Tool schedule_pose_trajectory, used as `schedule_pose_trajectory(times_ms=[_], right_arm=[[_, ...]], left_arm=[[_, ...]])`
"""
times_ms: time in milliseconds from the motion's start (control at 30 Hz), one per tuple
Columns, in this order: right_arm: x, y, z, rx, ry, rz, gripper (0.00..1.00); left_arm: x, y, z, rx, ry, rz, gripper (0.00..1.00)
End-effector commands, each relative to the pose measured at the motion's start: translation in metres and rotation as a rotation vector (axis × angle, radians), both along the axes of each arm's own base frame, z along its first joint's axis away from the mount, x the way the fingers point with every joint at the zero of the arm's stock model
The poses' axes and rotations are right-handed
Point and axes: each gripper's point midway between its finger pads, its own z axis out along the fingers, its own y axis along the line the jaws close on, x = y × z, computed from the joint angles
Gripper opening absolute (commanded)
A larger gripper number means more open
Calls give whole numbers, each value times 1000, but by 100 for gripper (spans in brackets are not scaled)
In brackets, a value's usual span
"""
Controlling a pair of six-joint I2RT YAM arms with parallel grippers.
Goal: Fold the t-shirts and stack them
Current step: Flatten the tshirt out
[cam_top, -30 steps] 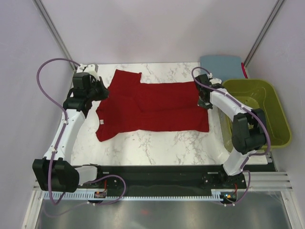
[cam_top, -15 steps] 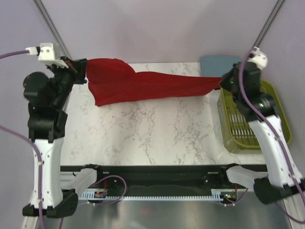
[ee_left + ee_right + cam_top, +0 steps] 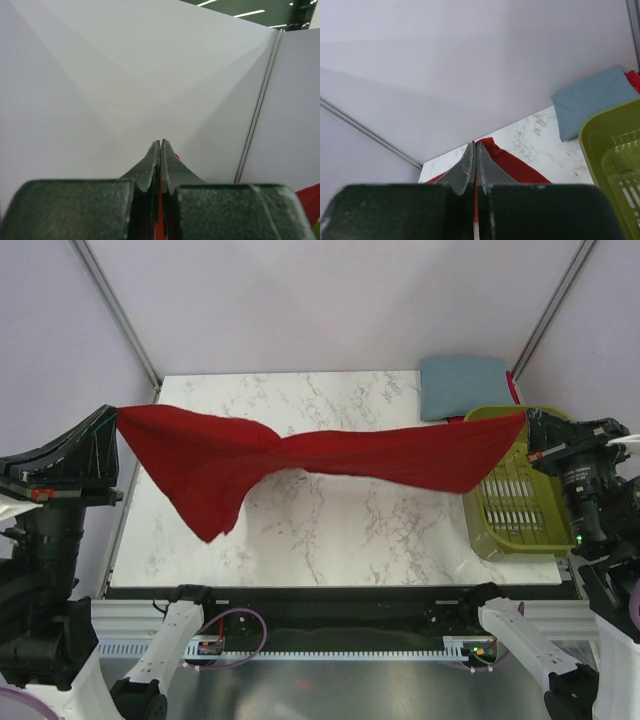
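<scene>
The dark red t-shirt [image 3: 300,455] hangs stretched in the air above the marble table [image 3: 330,530], sagging in the middle, one end drooping at the left. My left gripper [image 3: 118,412] is shut on its left end, my right gripper [image 3: 524,420] shut on its right end. In the left wrist view the gripper [image 3: 161,145] pinches a strip of red cloth [image 3: 160,210]. The right wrist view shows the gripper [image 3: 475,146] clamped on the red t-shirt [image 3: 512,162]. A folded slate blue-grey t-shirt [image 3: 462,385] lies at the table's back right corner; it shows as the blue-grey t-shirt [image 3: 592,100] from the right wrist.
An olive-green slatted basket [image 3: 520,495] stands at the table's right edge, under my right arm; its rim [image 3: 600,130] shows in the right wrist view. White walls enclose the table on three sides.
Both arms have lifted the red t-shirt off the table and drawn it toward the near side, spreading further apart. It lay flat one second ago; now it hangs taut in the air.
</scene>
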Motion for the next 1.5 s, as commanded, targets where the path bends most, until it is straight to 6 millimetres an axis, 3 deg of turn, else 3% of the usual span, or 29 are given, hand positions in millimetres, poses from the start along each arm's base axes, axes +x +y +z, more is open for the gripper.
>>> schedule_pose_trajectory(times_ms=[0, 67, 100, 133, 200, 233, 300, 333, 400, 433, 467, 533, 600, 633, 767, 867, 900, 967, 1000, 1033, 1100, 1133, 1200, 1233, 1300, 1333, 1400, 1433, 1467], right_arm=[[32, 11, -9, -58, 70, 10, 0], [57, 20, -6, -81, 77, 22, 0], [67, 23, -6, -88, 82, 25, 0], [79, 27, -7, -96, 88, 26, 0], [119, 41, -15, -115, 126, 41, 0], [133, 47, -17, -122, 130, 51, 0], [173, 59, -23, -137, 141, 55, 0], [197, 67, -29, -147, 157, 64, 0], [224, 74, -24, -160, 131, 66, 0], [235, 78, -22, -168, 123, 68, 0], [258, 83, -18, -171, 118, 64, 0], [289, 89, -6, -180, 87, 71, 0], [301, 88, 4, -181, 79, 67, 0], [307, 88, 22, -173, 37, 67, 0], [298, 77, 54, -150, -38, 46, 0], [283, 72, 59, -156, -63, 37, 0], [279, 70, 57, -159, -61, 33, 0], [271, 68, 39, -177, -28, 32, 0], [269, 69, 30, -185, -12, 44, 0], [264, 69, 9, -197, 31, 55, 0], [245, 68, 4, -196, 20, 76, 0], [248, 69, -28, -206, 71, 84, 0], [234, 69, -45, -214, 93, 101, 0], [235, 74, -76, -230, 153, 138, 0], [219, 78, -93, -242, 180, 179, 0], [215, 79, -128, -251, 246, 198, 0], [196, 76, -167, -259, 312, 209, 0], [189, 75, -180, -263, 335, 213, 0], [180, 73, -197, -274, 371, 220, 0]], left_arm=[[45, -2, -12, 4, 84, 5, 2], [74, 2, -15, 53, 109, 52, 2], [107, 2, -24, 71, 164, 65, 2], [125, 1, -29, 102, 187, 75, 2], [150, -7, -27, 143, 188, 46, 2], [185, -10, -41, 170, 238, 41, 2], [215, -12, -43, 195, 239, 45, 2], [248, -11, -58, 227, 281, 59, 2], [278, 4, -55, 239, 280, 120, 2], [312, 10, -72, 234, 330, 126, 2], [316, 22, -52, 213, 291, 153, 2], [337, 50, -35, 125, 278, 190, 2], [337, 65, -15, 78, 235, 218, 2], [333, 66, 1, 78, 184, 220, 2], [299, 59, 61, 97, -15, 165, 2], [277, 60, 77, 110, -68, 140, 2], [260, 57, 85, 119, -91, 140, 2], [255, 48, 77, 156, -74, 101, 2], [239, 41, 79, 167, -83, 85, 2], [252, 41, 55, 162, -18, 62, 2], [235, 28, 42, 185, 5, 14, 2], [247, 29, 9, 177, 84, -4, 2], [243, 28, -21, 200, 140, 4, 2], [229, 28, -42, 208, 175, 17, 2], [217, 25, -72, 206, 236, 28, 2], [207, 19, -103, 194, 283, 14, 2], [198, 1, -142, 143, 358, -62, 2], [205, 0, -198, 108, 480, -84, 2], [192, 1, -211, 66, 495, -61, 2]])
